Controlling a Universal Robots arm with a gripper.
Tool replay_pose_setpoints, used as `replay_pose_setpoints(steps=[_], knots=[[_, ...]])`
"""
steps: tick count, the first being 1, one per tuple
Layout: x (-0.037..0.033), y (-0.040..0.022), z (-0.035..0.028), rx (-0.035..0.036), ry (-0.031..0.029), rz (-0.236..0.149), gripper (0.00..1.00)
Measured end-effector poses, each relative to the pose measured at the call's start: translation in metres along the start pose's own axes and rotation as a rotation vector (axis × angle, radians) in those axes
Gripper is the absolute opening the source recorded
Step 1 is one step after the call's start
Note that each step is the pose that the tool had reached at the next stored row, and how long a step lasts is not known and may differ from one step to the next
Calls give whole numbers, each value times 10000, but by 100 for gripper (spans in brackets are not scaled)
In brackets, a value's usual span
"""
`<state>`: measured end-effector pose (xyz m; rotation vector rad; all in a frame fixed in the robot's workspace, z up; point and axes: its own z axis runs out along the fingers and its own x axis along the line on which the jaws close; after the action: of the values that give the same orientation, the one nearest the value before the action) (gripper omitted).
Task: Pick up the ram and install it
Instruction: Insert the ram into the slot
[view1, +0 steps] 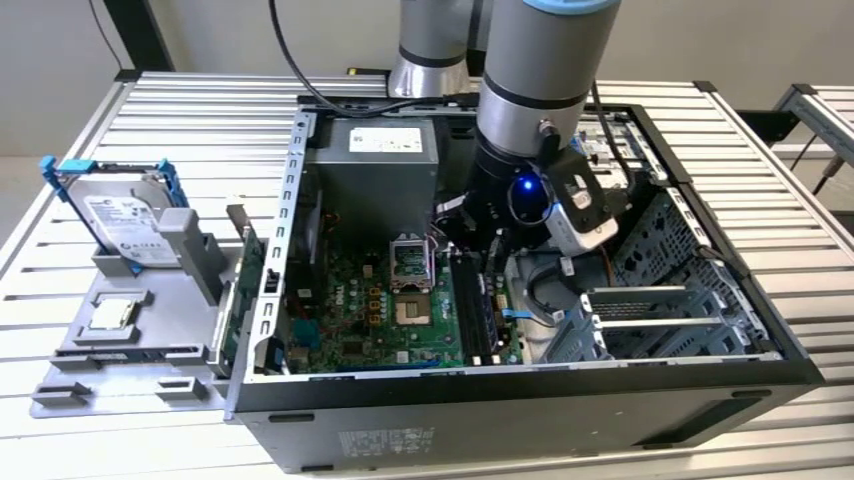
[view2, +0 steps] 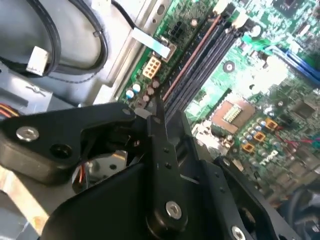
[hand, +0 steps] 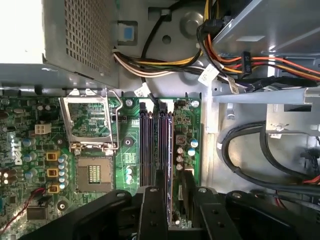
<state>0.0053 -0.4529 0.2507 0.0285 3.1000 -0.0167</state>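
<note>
Gripper (hand: 168, 200) down inside the case (view1: 534, 400), over the memory slots (hand: 155, 145) beside the CPU socket (hand: 92, 145). Fingers (hand: 156, 190) nearly closed, pinching the ram (hand: 170, 150), which stands on edge in or just above a slot; cannot tell if seated. Risks, as judged: stick tilted or off the slot line, so pressing bends it or jams a latch (hand: 165, 106); uneven push seats one end only; pads slipping on the thin edge; cables (hand: 150, 65) close to the slot ends.

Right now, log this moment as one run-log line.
gripper: shut on ram | ram: over motherboard memory slots | seating: cannot tell
</note>
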Motion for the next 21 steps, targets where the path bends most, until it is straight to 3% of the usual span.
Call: replay_pose_setpoints(steps=[1,15,21], knots=[[0,0,-1,2,1,0,0],[1,-3,-5,2,1,-3,0],[0,-3,-4,-37,-8,-865,0]])
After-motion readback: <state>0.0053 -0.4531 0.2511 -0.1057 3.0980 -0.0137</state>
